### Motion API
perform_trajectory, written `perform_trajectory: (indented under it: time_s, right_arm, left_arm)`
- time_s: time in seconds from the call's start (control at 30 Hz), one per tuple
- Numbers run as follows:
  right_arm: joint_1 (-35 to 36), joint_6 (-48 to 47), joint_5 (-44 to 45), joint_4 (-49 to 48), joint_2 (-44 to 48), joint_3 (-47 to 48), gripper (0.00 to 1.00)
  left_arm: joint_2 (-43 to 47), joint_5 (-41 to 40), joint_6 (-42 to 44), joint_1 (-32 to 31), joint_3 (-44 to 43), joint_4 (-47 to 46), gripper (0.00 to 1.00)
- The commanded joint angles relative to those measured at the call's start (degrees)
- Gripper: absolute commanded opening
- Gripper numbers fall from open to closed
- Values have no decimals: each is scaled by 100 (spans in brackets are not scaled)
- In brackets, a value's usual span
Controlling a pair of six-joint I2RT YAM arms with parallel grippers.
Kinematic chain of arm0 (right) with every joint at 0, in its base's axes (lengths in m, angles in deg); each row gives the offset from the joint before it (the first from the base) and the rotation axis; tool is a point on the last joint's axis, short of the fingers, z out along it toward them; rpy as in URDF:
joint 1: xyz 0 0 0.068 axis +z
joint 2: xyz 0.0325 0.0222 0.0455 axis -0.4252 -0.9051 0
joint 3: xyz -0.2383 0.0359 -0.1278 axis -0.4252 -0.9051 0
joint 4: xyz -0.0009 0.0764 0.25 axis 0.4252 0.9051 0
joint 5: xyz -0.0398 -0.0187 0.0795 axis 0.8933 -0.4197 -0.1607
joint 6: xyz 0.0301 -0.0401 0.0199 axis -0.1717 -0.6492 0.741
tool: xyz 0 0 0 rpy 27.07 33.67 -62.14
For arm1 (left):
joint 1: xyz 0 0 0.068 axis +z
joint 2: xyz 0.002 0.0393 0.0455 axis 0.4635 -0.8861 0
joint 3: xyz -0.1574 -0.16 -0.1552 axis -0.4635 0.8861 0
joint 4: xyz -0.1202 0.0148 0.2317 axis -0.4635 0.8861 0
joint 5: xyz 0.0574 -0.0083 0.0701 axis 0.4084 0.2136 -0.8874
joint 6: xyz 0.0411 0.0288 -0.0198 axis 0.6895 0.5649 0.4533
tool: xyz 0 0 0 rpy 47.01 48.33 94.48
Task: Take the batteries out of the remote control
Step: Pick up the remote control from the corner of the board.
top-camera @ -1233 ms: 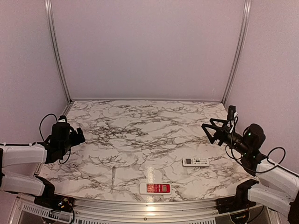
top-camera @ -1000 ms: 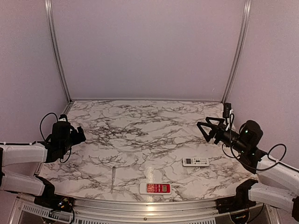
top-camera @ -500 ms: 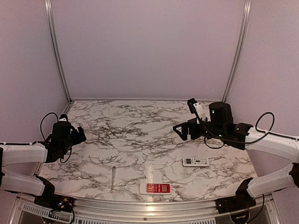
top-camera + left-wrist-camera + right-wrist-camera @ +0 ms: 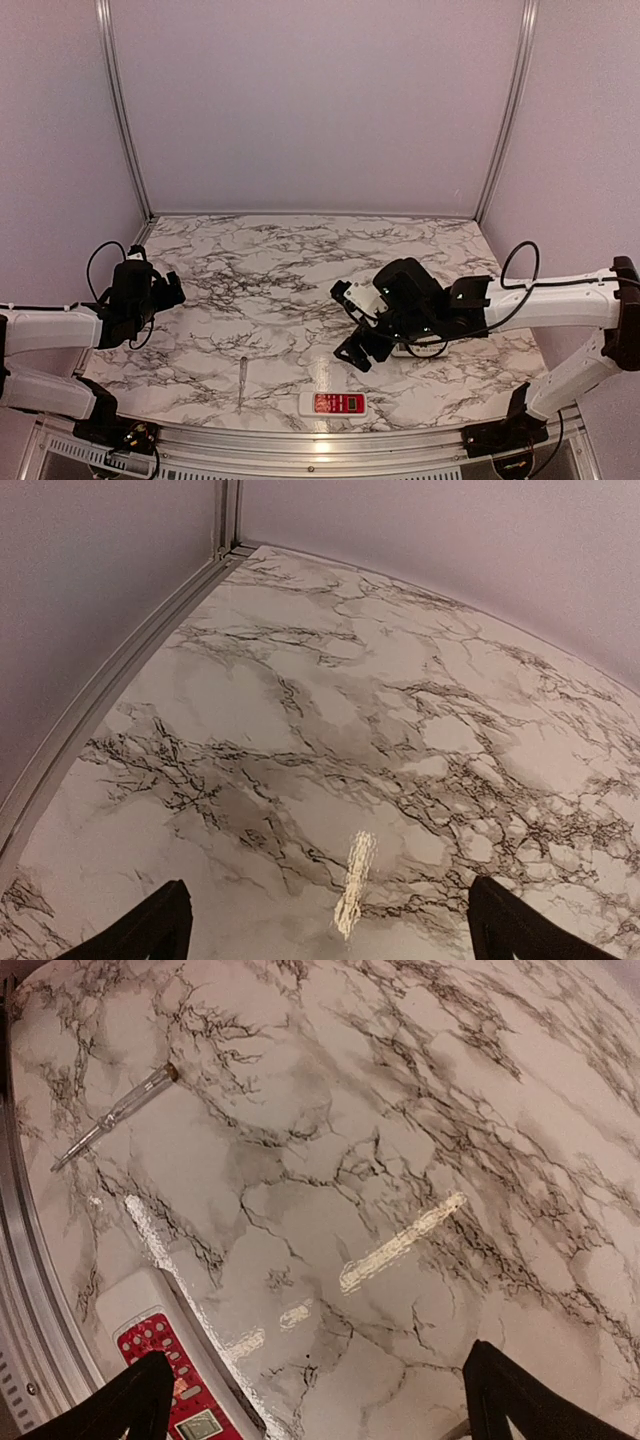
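Observation:
A white remote with a red button face (image 4: 333,403) lies face up at the table's near edge. It also shows at the lower left of the right wrist view (image 4: 165,1360). My right gripper (image 4: 355,355) is open and empty, hovering just behind and right of it; in its own view (image 4: 320,1405) the jaws stand wide apart, the left one partly covering the remote. My left gripper (image 4: 170,290) is open and empty at the far left; in its own view (image 4: 325,935) it sees only marble. No batteries are in view.
A slim clear-handled tool (image 4: 241,383) lies left of the red remote and shows in the right wrist view (image 4: 115,1115). A second white remote (image 4: 420,351) is mostly covered by my right arm. The table's metal front rim (image 4: 30,1300) runs close to the red remote.
My right arm has swung from the right edge across the table and dropped towards the red remote, now covering the white remote. The left arm has not moved.

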Motion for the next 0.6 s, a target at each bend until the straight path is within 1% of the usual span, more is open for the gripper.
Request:
perform_trajectory:
  time_s: [0.0, 0.23, 0.3, 0.57]
  right_arm:
    - [438, -268, 290, 561, -536, 414, 99]
    - [1077, -506, 394, 1110, -1512, 1095, 99]
    - [1115, -692, 376, 1217, -1679, 1257, 98]
    - [1240, -881, 256, 1534, -2115, 1764, 98]
  left_arm:
    - [-69, -120, 7, -41, -148, -99, 99]
    - [-80, -131, 18, -53, -157, -99, 99]
    - [-80, -136, 22, -59, -155, -95, 99]
    - [-86, -138, 28, -67, -166, -94, 99]
